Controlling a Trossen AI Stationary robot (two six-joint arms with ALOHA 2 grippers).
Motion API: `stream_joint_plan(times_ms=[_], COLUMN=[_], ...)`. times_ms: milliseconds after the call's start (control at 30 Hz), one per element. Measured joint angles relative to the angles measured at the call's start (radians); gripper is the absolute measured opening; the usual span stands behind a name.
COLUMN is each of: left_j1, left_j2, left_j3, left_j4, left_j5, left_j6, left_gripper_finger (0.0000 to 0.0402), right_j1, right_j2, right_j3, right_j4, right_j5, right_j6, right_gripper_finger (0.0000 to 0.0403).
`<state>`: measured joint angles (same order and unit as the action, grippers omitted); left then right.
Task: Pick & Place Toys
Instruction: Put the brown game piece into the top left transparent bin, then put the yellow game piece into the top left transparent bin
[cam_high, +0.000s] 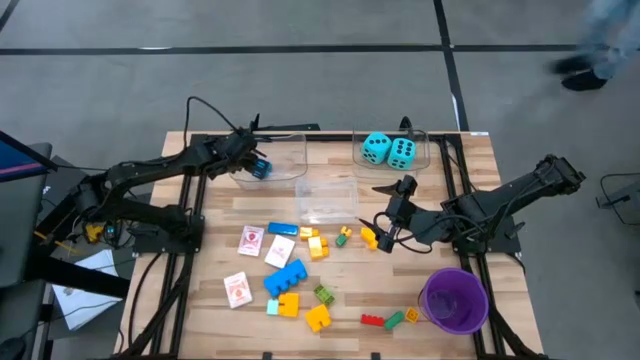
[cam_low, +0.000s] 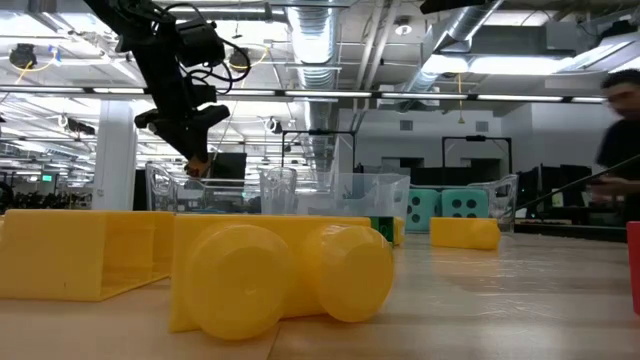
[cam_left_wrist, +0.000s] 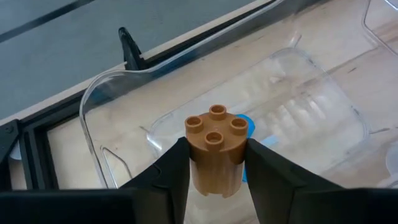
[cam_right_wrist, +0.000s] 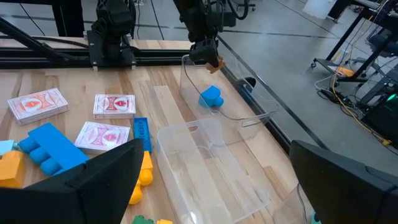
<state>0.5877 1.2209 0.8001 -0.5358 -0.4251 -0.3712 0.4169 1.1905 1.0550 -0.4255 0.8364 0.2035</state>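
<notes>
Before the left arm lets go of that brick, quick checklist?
1. Left gripper clamped on the round orange-brown four-stud brick: ok.
2. Brick above the clear plastic bin at the table's far left: ok.
3. Bin holds only one blue brick, room left: ok.
4. Right gripper open, away over the yellow brick mid-table: ok.
5. Height of the brick over the bin floor: cannot tell.

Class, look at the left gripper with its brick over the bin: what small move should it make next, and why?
Probably open the fingers and drop it. The left gripper holds an orange brick right over the clear bin, where a blue brick already lies. The right gripper waits open above the table.
</notes>
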Motion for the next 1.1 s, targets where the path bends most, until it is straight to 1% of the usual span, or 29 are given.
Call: stream_joint_plan(times_ms=[167, 467, 767, 900, 1100], left_j1=[0.0, 0.0, 0.0, 0.0, -0.011], left_j2=[0.0, 0.0, 0.0, 0.0, -0.002], left_j3=[0.0, 0.0, 0.0, 0.0, 0.0], left_j4=[-0.009, -0.01, -0.01, -0.005, 0.016], left_j5=[-0.003, -0.002, -0.002, -0.002, -0.001], left_j6=[0.0, 0.0, 0.001, 0.001, 0.001], left_gripper_finger=[0.015, 0.0165, 0.0191, 0.0195, 0.0191], right_j1=[0.0, 0.0, 0.0, 0.0, 0.0], right_j2=[0.0, 0.0, 0.0, 0.0, 0.0], right_j3=[0.0, 0.0, 0.0, 0.0, 0.0], right_j4=[0.0, 0.0, 0.0, 0.0, 0.0], right_j5=[0.0, 0.0, 0.0, 0.0, 0.0], right_j6=[0.0, 0.0, 0.0, 0.0, 0.0], right_gripper_finger=[0.0395, 0.0395, 0.0395, 0.0395, 0.0395])
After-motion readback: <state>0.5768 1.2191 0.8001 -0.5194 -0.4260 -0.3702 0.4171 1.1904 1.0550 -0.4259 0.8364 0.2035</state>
